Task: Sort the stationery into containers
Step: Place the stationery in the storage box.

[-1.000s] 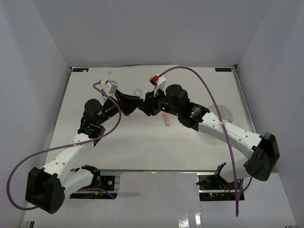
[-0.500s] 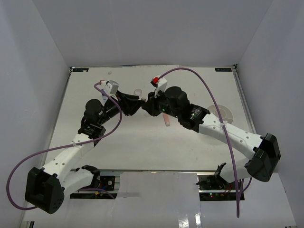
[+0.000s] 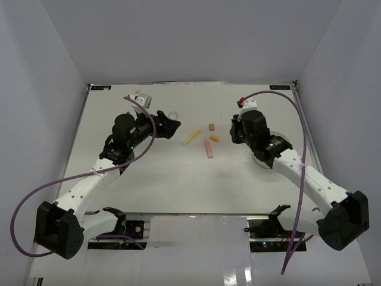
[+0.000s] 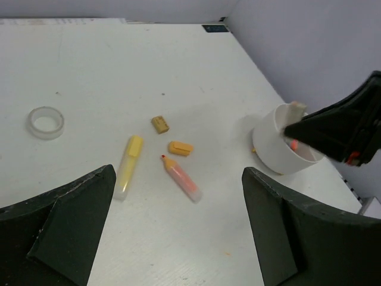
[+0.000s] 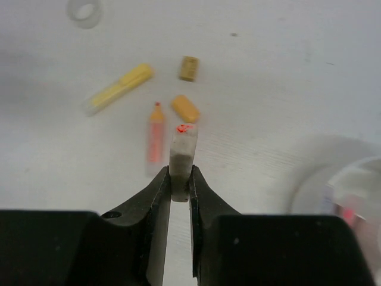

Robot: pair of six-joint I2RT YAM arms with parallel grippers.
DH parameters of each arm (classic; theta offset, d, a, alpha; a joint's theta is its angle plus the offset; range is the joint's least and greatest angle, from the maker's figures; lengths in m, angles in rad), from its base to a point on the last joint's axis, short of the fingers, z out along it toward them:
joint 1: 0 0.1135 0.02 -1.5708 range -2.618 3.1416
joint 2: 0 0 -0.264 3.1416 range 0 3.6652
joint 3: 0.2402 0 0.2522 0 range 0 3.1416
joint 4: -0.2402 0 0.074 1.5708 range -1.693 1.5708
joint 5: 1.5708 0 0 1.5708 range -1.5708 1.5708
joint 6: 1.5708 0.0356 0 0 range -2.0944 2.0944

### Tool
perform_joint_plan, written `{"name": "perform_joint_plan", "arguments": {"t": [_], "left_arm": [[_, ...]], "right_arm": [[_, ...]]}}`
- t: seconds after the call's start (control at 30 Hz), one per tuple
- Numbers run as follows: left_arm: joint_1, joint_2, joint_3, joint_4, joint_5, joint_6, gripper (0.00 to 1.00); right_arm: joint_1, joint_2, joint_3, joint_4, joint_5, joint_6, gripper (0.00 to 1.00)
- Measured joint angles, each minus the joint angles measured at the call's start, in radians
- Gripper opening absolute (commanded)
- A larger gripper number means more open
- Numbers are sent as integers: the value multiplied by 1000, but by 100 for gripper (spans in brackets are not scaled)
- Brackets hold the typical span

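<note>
The right hand (image 5: 180,182), clamped on a white eraser (image 5: 183,149), had swung from the middle to near the tub (image 4: 271,146), the left hand (image 4: 177,196) had sprung apart and withdrawn, seemingly a finished handover, with the yellow marker (image 4: 128,158) and orange marker (image 4: 180,177) still on the tabletop (image 3: 178,179).

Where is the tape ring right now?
The clear tape ring lies flat on the table, left of centre in the top view, beside the left gripper and up-left of the yellow highlighter.

The top camera is looking down from high up; both wrist cameras are facing inward, low and close, all sharing the yellow marker (image 3: 191,136).
</note>
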Motion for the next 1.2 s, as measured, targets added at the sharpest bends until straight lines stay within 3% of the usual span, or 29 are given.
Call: {"name": "perform_joint_plan", "arguments": {"t": [0.33,0.47,0.87,1.2], "left_arm": [[30,47,6,-152,-137,116,98],[31,45,-26,-179,-167,146,98],[26,15,-29,-190,-279,197,98],[-10,11,-31,-191,-331,233,98]], "right_arm": [[-491,-127,-17,-160,77,-30,8],[-606,-123,-21,-196,72,-30,8],[-731,-15,-20,-217,45,-56,8],[-735,84,20,-280,-1,-220,8]]}}
